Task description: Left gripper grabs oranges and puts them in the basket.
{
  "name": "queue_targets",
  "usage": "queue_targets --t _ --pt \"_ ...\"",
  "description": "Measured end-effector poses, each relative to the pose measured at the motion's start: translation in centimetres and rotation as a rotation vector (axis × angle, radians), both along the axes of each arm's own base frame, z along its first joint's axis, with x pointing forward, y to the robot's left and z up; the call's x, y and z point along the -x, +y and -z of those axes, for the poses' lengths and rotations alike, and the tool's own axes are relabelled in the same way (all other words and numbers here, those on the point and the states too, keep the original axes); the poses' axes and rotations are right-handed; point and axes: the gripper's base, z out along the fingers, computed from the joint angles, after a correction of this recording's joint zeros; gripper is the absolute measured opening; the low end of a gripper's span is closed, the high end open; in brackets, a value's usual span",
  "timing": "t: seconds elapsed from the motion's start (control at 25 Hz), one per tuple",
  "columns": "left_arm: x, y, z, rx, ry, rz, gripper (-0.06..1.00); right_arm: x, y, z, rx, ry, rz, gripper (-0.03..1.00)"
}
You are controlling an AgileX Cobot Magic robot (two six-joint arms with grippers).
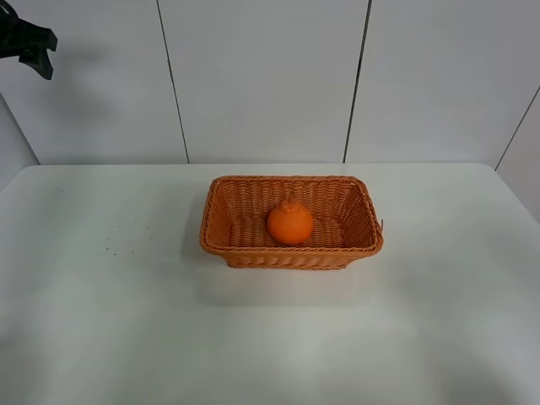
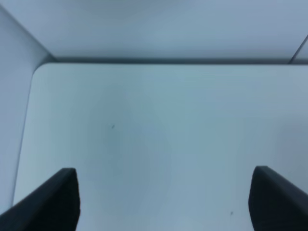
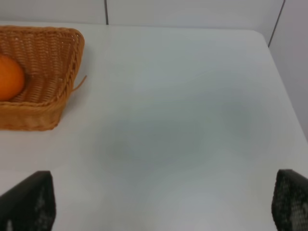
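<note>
The orange (image 1: 290, 224) lies inside the wicker basket (image 1: 221, 245) at the middle of the white table, its knobbly top up. It also shows in the right wrist view (image 3: 9, 78), in the basket (image 3: 53, 53). My left gripper (image 2: 163, 172) is open and empty over bare table near a rounded corner, well away from the basket. A black part of the left arm (image 1: 29, 40) shows high at the far left of the exterior view. My right gripper (image 3: 164, 174) is open and empty, to the right of the basket.
The white table (image 1: 126, 321) runs to a grey panelled wall (image 1: 261, 76) at the back. A few small dark specks (image 1: 118, 240) lie left of the basket. The table's right edge (image 3: 284, 82) shows in the right wrist view.
</note>
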Motion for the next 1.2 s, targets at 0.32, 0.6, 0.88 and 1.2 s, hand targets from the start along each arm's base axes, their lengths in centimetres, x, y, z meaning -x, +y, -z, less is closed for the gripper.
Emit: queue_targets --t 0.32,0.6,0.88,1.2 --pt "0.7 -0.6 0.1 0.059 0.027 0.025 0.82 0.0 0.0 0.0 0.0 0.0 0.0 0.69" --pt "5.5 -0.9 -1.1 0.028 -0.053 0.043 0.82 0.0 0.0 0.0 0.0 0.0 0.0 0.69" --pt "12.7 -1.5 -3.7 0.001 -0.179 0.053 0.82 0.0 0.0 0.0 0.0 0.0 0.0 0.69" --pt "21.6 -2.1 -7.2 -0.038 -0.356 0.035 0.82 0.0 0.0 0.0 0.0 0.0 0.0 0.69"
